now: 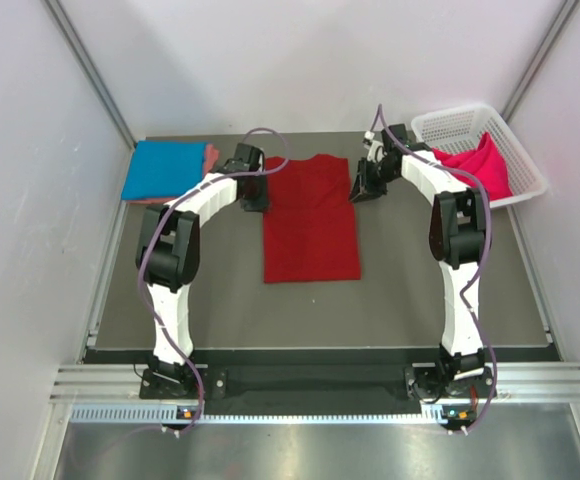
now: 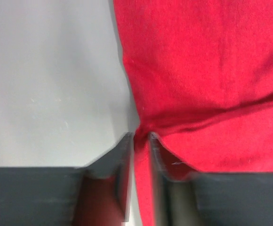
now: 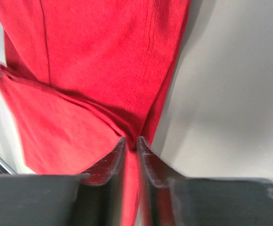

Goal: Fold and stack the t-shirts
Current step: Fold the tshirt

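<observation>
Clamping the dark red t-shirt [image 1: 310,220] at both sleeve edges, left tool [image 2: 141,136] and right tool [image 3: 131,140] a shirt's width apart on cloth, probably to fold the sides in. Lying flat mid-table [image 1: 420,290] – well apart from the folded blue t-shirt [image 1: 165,168] far left.

White plastic lattice basket [image 1: 530,160] at far-right corner of dark grey table [image 1: 310,310]. Aluminium rail [image 1: 320,378] along near edge.

Folded shirts [image 1: 165,170] lie left, basket [image 1: 450,114] right, spread shirt [image 1: 310,225] between.
</observation>
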You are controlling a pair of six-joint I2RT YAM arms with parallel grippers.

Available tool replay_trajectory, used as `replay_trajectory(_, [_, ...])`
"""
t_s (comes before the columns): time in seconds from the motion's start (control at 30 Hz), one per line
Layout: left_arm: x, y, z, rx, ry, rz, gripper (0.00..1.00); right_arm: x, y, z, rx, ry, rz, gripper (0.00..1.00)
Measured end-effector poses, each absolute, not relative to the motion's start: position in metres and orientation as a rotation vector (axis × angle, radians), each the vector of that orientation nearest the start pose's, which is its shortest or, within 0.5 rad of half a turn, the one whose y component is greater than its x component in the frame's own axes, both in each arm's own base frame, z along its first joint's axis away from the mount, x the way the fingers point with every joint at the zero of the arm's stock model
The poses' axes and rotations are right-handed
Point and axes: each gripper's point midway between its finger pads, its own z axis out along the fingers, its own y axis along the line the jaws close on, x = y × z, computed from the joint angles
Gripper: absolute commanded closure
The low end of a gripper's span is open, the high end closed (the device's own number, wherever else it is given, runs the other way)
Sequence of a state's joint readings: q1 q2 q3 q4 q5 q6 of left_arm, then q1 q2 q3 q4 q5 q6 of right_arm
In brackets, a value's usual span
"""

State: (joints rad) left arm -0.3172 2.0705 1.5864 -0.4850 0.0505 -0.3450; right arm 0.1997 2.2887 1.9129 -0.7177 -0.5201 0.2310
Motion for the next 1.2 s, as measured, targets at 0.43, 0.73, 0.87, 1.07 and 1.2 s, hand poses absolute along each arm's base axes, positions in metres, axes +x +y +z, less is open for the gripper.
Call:
replay_trajectory(0.43, [0.451, -0.157, 0.070, -0.054, 2.629, -0.194, 0.55, 0.463, 0.165, 0.058, -0.088, 2.763, 0.656, 0.52])
replay_trajectory(0.73, [0.383, -0.206, 0.120, -0.029, 2.586, -0.637, 0.75, 0.359, 0.187, 0.089, -0.115, 2.790, 0.880, 0.74])
replay_trajectory(0.87, [0.339, -0.244, 0.097, -0.023, 2.652, -0.838, 0.79, 0.320, 0.219, 0.081, -0.185, 2.811, 1.033, 0.91])
replay_trajectory(1.07, [0.308, -0.245, 0.065, -0.144, 2.756, -0.905, 0.83, 0.288, 0.240, 0.062, -0.206, 2.854, 1.145, 0.92])
replay_trajectory(1.2, [0.308, -0.236, 0.055, -0.204, 2.765, -0.860, 0.83, 0.291, 0.237, 0.056, -0.199, 2.835, 1.143, 0.93])
